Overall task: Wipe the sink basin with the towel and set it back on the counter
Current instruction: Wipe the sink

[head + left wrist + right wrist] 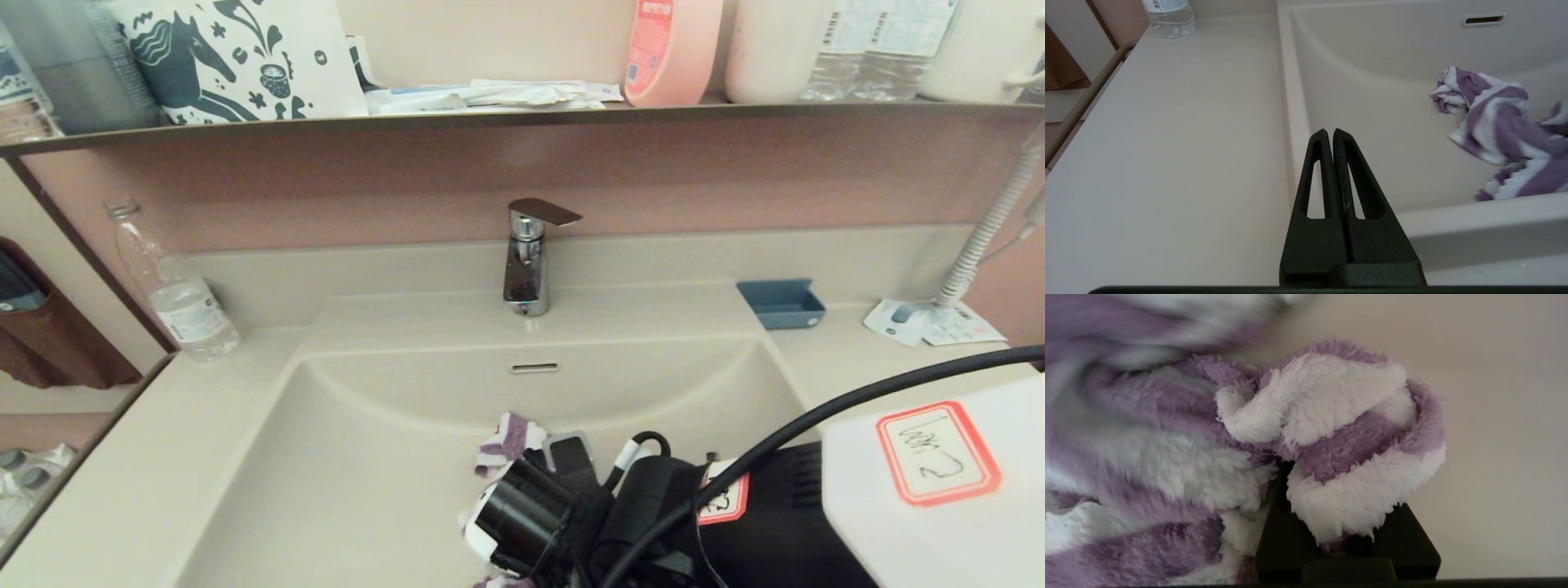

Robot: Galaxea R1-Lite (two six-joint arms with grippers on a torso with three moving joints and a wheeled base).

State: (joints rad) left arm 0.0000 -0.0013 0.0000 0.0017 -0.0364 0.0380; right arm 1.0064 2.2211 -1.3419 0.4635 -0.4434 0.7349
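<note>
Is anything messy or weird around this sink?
Nothing looks broken or spilled. The striped towel is bunched up inside the sink basin, but only because the right gripper holds it there for wiping. A paper leaflet lies crooked on the counter.

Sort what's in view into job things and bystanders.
Job: towel, gripped by the right hand in the sink basin; counter.
Lying about: faucet, water bottle, blue tray, leaflet, shelf clutter; shut left hand, idle.
</note>
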